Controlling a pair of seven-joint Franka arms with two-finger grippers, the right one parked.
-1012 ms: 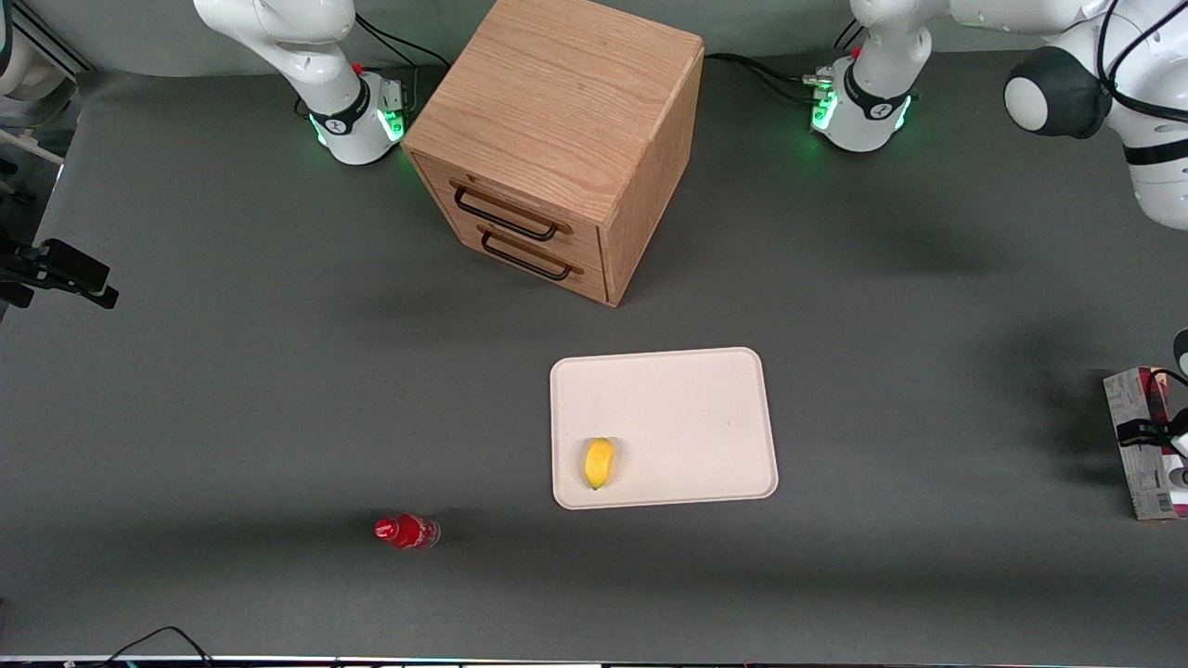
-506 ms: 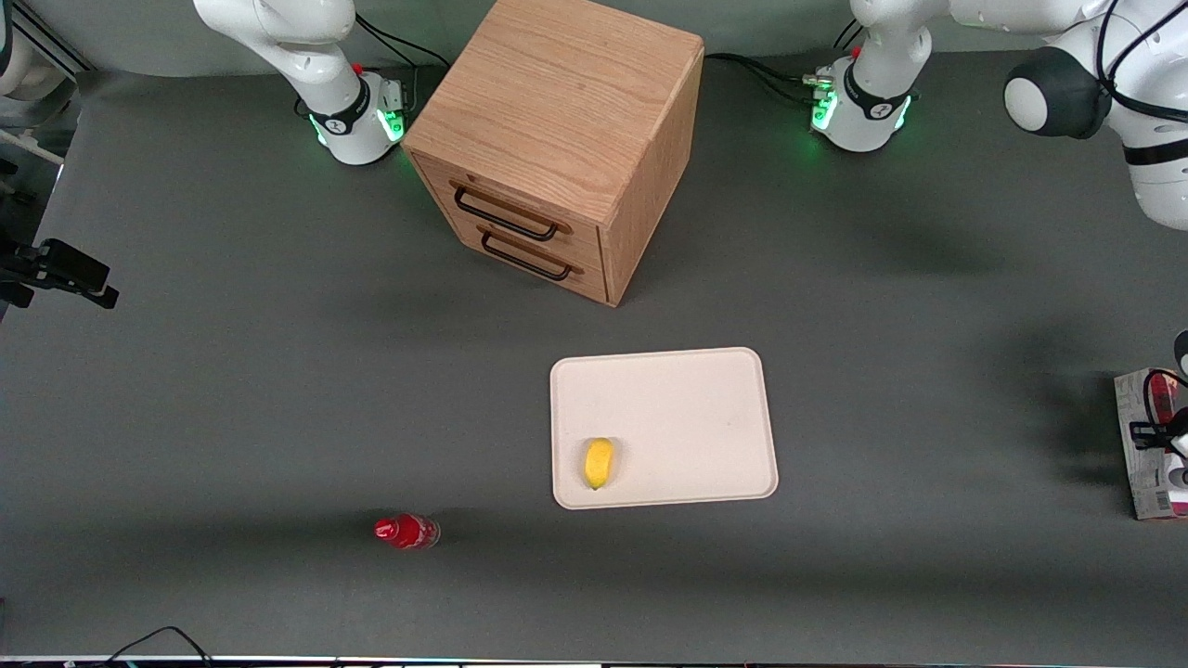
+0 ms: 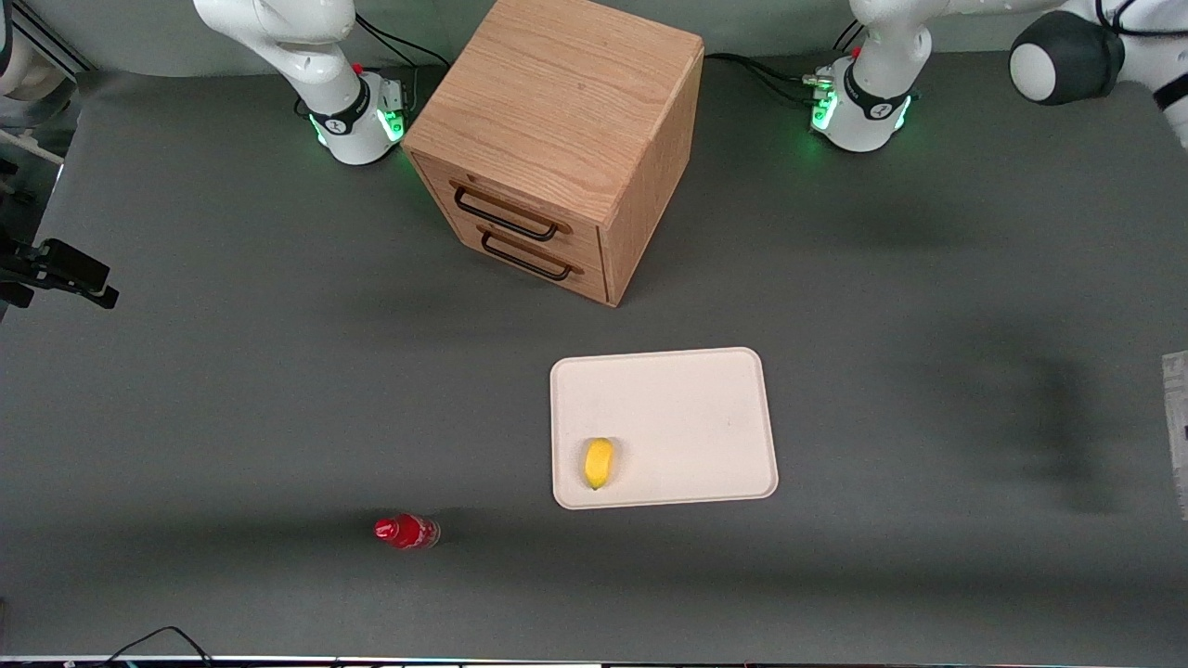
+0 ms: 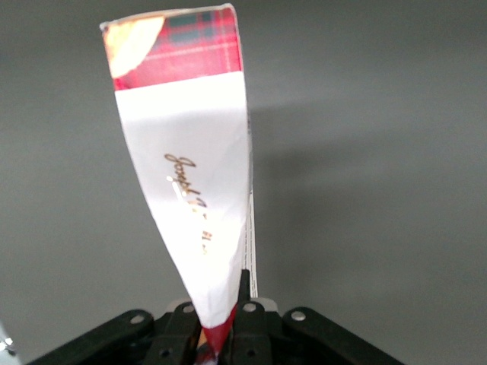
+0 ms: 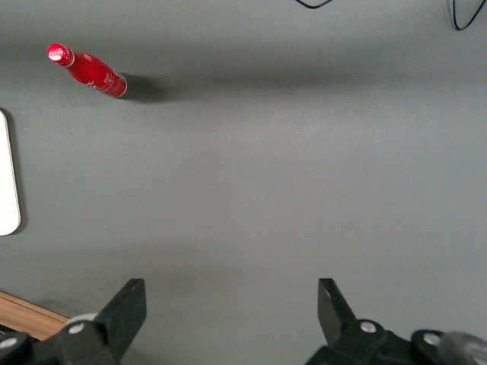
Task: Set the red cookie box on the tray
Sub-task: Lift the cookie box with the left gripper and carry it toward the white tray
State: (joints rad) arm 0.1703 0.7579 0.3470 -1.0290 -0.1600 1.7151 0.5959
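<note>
The box (image 4: 186, 175) hung clamped at one end in our gripper (image 4: 221, 334), fingers shut on it, off the table toward the working arm's end, well apart from the tray (image 3: 733, 371). We judged it best to carry it level, lower it onto the bare part, clear of the lemon (image 3: 599, 462), then release.

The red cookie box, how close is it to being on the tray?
Picked up: the end effector is shut on the red cookie box, held above the table at the working arm's end. Left to do: carrying it to the tray, which so far holds only a yellow fruit.
</note>
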